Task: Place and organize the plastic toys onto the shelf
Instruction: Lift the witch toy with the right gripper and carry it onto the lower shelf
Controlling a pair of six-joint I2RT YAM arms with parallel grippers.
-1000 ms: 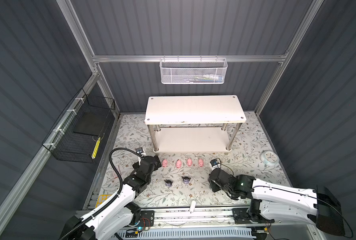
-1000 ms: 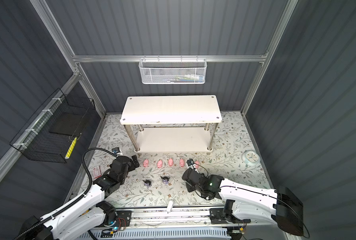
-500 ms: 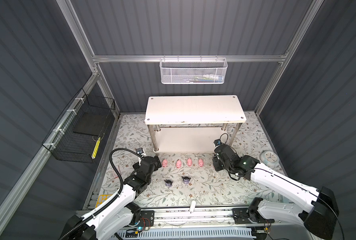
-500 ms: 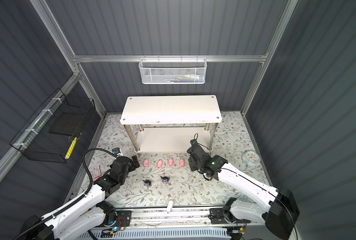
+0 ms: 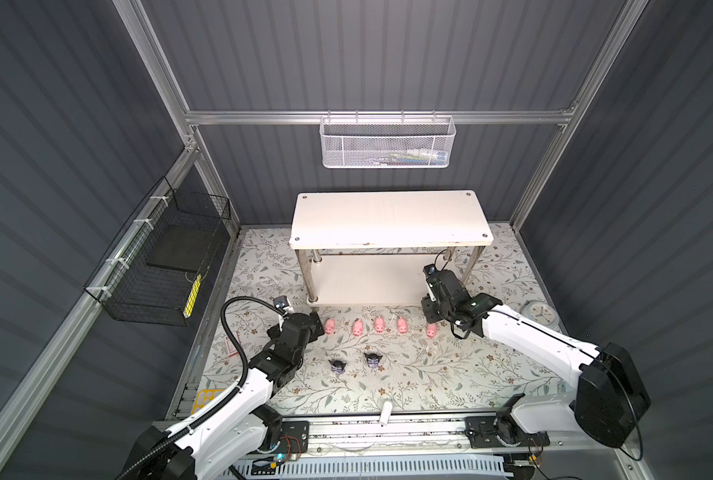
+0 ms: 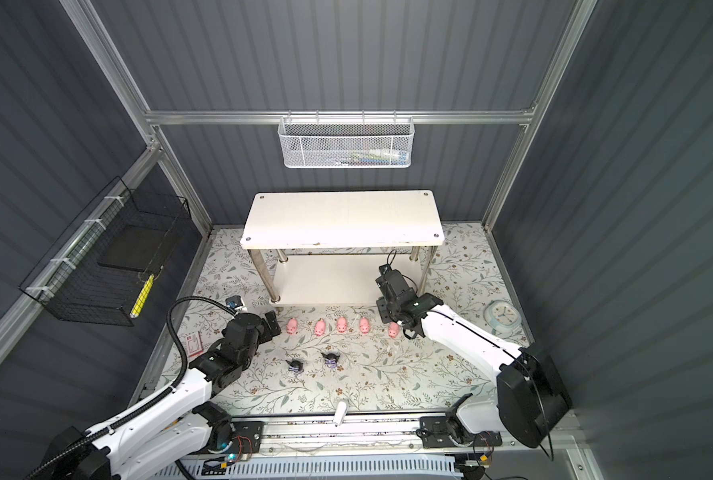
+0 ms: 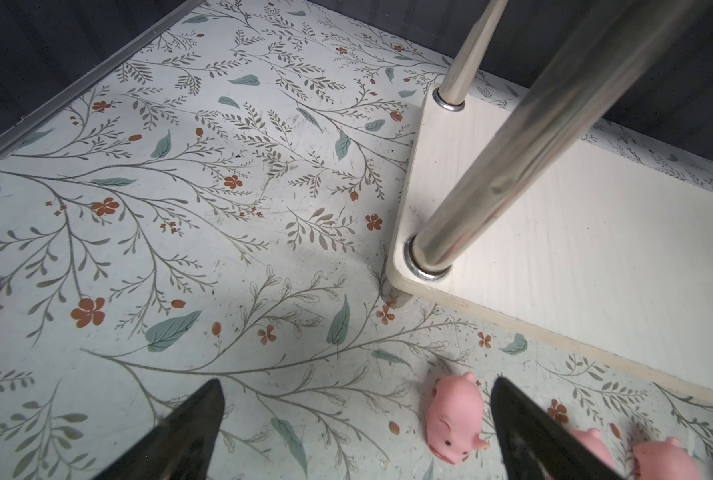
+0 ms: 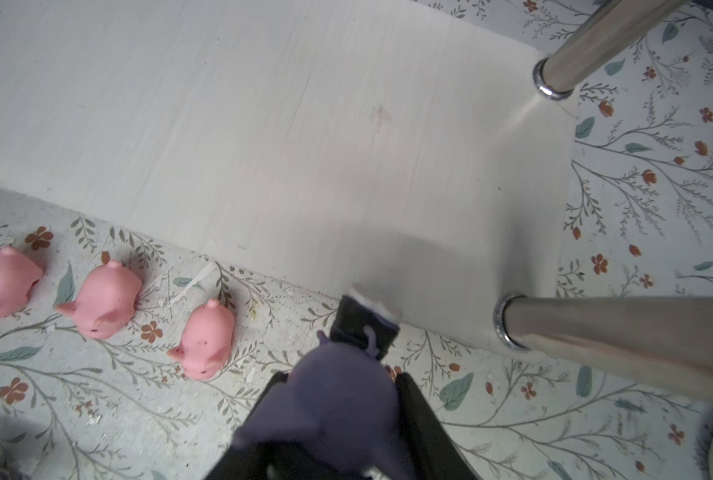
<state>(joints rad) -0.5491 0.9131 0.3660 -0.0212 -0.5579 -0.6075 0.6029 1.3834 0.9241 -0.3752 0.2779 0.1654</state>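
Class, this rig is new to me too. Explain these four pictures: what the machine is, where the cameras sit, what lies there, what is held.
Two white robot arms, each tipped with a pincer (gripper). Two pictures look down from overhead; two come from wrist cameras. On the flowered mat stands a white two-tier shelf; before it lie five pink pigs in a row and two dark-eared figurines. The left gripper is open and empty. The right gripper holds a purple figurine near the shelf's lower board.
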